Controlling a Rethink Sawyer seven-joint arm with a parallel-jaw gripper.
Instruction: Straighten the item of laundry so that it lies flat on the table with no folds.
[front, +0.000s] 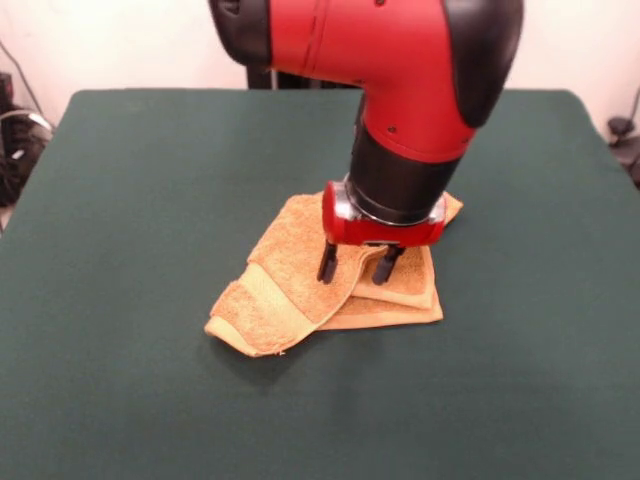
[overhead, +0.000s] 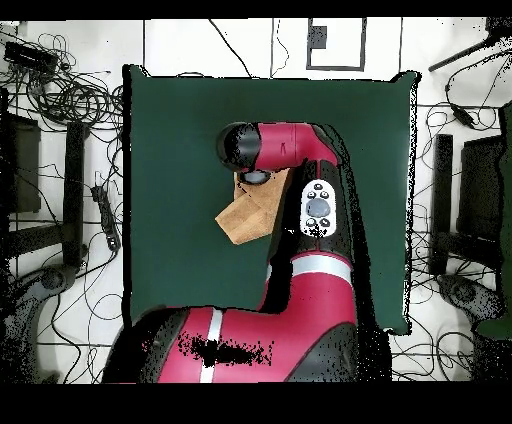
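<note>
My gripper is open, one finger on each side of a raised fold of the towel, right under me.

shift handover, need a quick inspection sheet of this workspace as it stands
Surface: table covered in dark green cloth, bare apart from the towel.
Job's things: towel, orange-tan, near the middle, still folded in several layers with a banded end turned over toward the front; not flat.
Clutter: nothing seen on the table.
Gripper: gripper pointing down onto the towel, two dark fingers apart, tips at the cloth; whether they pinch a fold cannot be told.
Cables: loose tangles on the floor at both sides, none on the table.
Surroundings: pale wall behind, dark stands and gear beside the table; no person seen.
</note>
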